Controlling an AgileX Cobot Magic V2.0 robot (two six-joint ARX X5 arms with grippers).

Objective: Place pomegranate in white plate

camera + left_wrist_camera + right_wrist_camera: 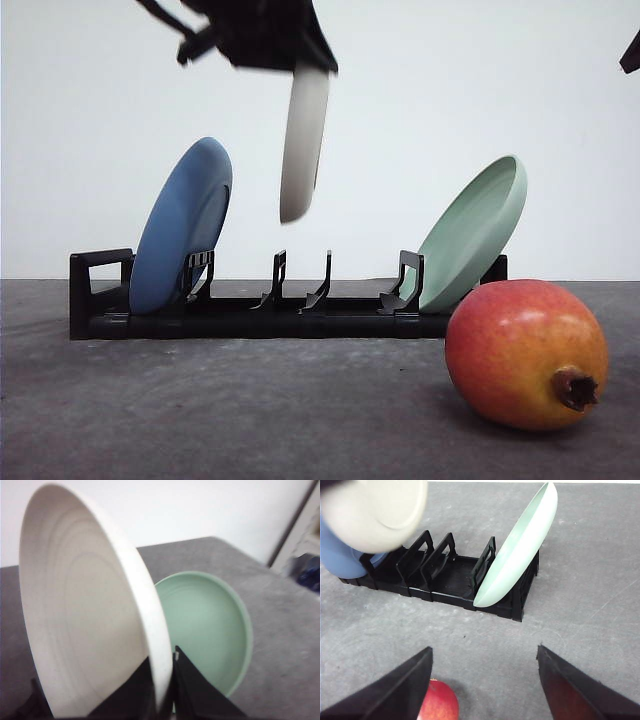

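Grey table (200, 420); black rack (250, 318) and pomegranate (525, 353) resting on it

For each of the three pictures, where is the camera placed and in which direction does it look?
Front view: low at table level, facing forward at the black rack, blue plate, pale green plate and pomegranate; the left gripper holds the white plate above.
Left wrist view: on the left arm, looking along its fingers clamping the white plate's rim.
Right wrist view: on the right arm, looking down between its open fingers at the rack.
All three views share the white and pale green plates.
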